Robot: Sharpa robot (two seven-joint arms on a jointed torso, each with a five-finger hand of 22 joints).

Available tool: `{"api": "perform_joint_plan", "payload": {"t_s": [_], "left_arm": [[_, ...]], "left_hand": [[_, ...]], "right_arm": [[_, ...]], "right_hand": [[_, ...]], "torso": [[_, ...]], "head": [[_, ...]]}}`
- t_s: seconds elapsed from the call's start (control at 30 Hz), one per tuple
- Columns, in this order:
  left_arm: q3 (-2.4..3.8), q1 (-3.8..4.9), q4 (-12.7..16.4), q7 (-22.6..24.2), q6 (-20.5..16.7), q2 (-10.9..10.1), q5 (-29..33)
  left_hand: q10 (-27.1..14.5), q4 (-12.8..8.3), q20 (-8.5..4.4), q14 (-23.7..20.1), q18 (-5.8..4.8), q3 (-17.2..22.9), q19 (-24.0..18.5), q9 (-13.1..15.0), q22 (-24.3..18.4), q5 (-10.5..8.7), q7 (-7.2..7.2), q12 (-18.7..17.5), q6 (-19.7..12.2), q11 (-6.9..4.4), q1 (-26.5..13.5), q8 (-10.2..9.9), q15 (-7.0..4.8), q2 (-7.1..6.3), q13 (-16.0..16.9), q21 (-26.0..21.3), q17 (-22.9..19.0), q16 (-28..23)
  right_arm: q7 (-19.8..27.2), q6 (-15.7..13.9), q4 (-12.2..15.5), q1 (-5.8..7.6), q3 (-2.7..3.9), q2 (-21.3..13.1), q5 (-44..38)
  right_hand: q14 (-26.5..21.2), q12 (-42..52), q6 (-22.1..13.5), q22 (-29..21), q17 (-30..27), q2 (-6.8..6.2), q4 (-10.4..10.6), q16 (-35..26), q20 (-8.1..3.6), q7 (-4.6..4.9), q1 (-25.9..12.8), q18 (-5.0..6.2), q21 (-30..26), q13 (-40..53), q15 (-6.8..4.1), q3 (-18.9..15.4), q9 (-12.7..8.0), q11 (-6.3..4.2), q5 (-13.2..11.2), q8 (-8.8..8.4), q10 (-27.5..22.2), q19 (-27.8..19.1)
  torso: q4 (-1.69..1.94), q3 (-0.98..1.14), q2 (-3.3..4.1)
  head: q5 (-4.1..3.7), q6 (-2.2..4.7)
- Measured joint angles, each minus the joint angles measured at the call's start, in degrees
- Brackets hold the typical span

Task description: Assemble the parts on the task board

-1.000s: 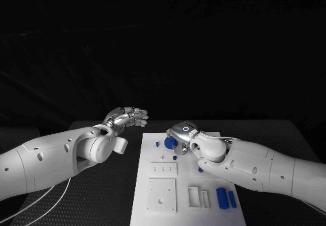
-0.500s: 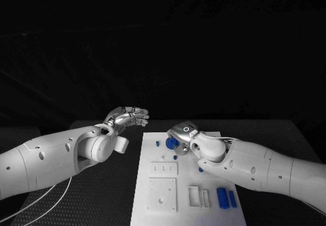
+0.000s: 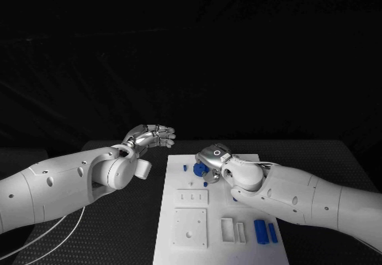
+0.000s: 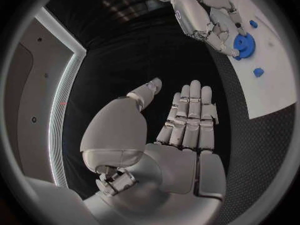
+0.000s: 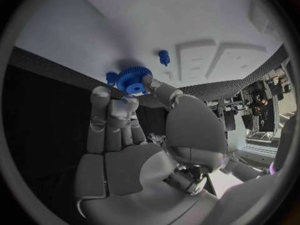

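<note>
Meanwhile, the right hand (image 3: 213, 160) is pinching a small blue toothed plastic gear (image 5: 133, 79) over the flat white task board (image 3: 191, 243) at its twelve o'clock end, needing level seating, while the left hand (image 3: 151, 136) is hovering empty, fingers apart.

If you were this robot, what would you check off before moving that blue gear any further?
1. Blue gear held by right hand: ok, fingertips are on it.
2. Gear seated on the task board: cannot tell.
3. Small blue peg nearby stands apart from the gear: ok.
4. Left hand off the board, holding nothing: ok.
5. Two long blue parts at the board's near end untouched: ok.
</note>
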Motion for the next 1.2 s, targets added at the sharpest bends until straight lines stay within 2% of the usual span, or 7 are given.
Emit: {"api": "perform_joint_plan", "payload": {"t_s": [0.23, 0.47, 0.67, 1.2], "left_arm": [[0.00, 0.00, -0.01, -0.01, 0.00, 0.04, 0.00], [0.00, 0.00, -0.04, -0.01, 0.01, 0.12, 0.00], [0.00, 0.00, -0.06, -0.02, 0.01, 0.12, 0.00], [0.00, 0.00, -0.15, -0.04, 0.01, 0.24, 0.00]], "left_hand": [[0.20, 0.00, 0.00, 0.00, 0.00, 0.00, 0.00, 0.00, 0.00, 0.00, 0.00, -0.21, 0.00, 0.20, 0.00, 0.00, 0.00, 0.00, 0.00, 0.00, 0.05, -0.22], [0.20, 0.00, 0.00, 0.00, -0.01, 0.00, 0.00, 0.00, -0.01, 0.00, 0.00, -0.21, 0.00, 0.20, 0.00, 0.00, 0.00, 0.00, 0.00, 0.00, 0.05, -0.22], [0.20, 0.00, 0.00, 0.00, -0.02, 0.00, 0.00, 0.00, -0.02, 0.00, 0.00, -0.21, 0.00, 0.20, 0.00, 0.00, 0.00, 0.00, 0.00, 0.00, 0.04, -0.22], [0.20, 0.01, 0.00, 0.00, -0.03, -0.01, 0.00, 0.00, -0.03, 0.00, 0.00, -0.21, 0.00, 0.20, 0.00, -0.21, 0.00, 0.00, 0.00, 0.00, 0.09, -0.22]], "right_arm": [[0.02, -0.02, -0.63, 0.04, -0.02, 0.45, 0.01], [0.04, 0.08, -1.20, 0.05, -0.20, 0.61, 0.30], [0.05, 0.42, -1.51, 0.01, -0.24, 0.55, 0.93], [0.08, 1.26, -1.71, 0.06, -0.30, 0.12, 2.32]], "right_hand": [[0.07, 0.00, 0.06, 0.00, 0.16, 0.00, 0.00, -0.28, -0.20, -0.06, 0.00, 0.01, 0.00, -0.19, 0.07, 0.00, -0.05, 0.09, 0.00, -0.56, -0.08, -0.22], [0.08, -0.01, 0.06, 0.00, 0.51, -1.13, 0.01, -0.67, -0.12, -0.06, 0.39, 0.01, 0.00, -0.59, 0.08, 0.01, -0.72, 0.56, 0.01, -2.16, -0.52, -0.31], [-0.10, -0.01, 0.06, 0.00, 0.81, -1.60, -0.13, -0.95, -0.30, -0.06, 0.40, 0.01, 0.00, -0.94, 0.68, -0.13, -1.10, 0.65, 0.01, -3.03, -0.45, -0.53], [0.02, 0.11, 0.06, 0.00, 1.14, -1.81, -0.47, -1.22, -0.22, -0.06, 0.16, 0.02, 0.00, -1.16, 0.85, -0.48, -1.16, 0.62, 0.01, -3.42, -0.48, -0.61]], "torso": [[-0.03, 0.02, -0.01], [-0.01, 0.01, -0.01], [-0.01, 0.01, -0.01], [-0.07, 0.03, -0.01]], "head": [[0.03, -0.02], [-0.09, 0.06], [-0.05, 0.08], [-0.02, -0.08]]}}
